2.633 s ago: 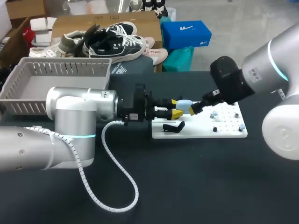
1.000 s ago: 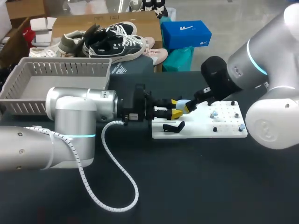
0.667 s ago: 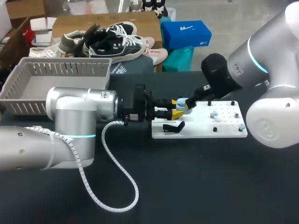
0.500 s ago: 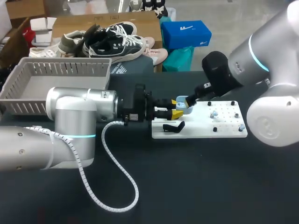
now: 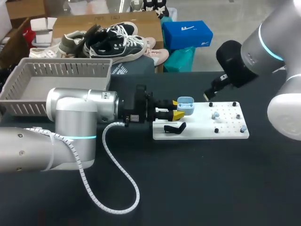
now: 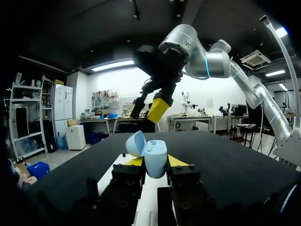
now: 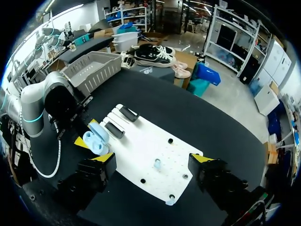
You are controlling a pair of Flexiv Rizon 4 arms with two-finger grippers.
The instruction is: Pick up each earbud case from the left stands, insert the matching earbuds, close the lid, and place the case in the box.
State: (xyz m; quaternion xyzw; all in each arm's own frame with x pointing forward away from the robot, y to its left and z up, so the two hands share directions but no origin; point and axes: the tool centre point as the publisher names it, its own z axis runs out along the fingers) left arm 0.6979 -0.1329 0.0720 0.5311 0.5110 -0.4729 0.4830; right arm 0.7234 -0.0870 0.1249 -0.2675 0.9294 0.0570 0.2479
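A white coiled cable [image 5: 110, 176] lies looped on the black worktop [image 5: 197, 183] beside my left arm. The left gripper [image 5: 178, 109] [image 6: 155, 162] is clamped from both sides on a light blue plastic earbud case [image 5: 186, 105] [image 6: 153, 153], held with its lid hinged open just over the far edge of a white perforated board [image 5: 202, 131] [image 7: 141, 150], toward its left end. Two black stands [image 7: 121, 121] sit on that end of the board. Two pale blue earbuds [image 5: 215, 114] stand on pegs further along it. The right gripper [image 5: 209, 95] [image 7: 153, 158] hangs above the board's far side, well apart from the case, fingers spread wide with nothing between them. Farthest back on the left is a grey slatted plastic basket [image 5: 28, 101].
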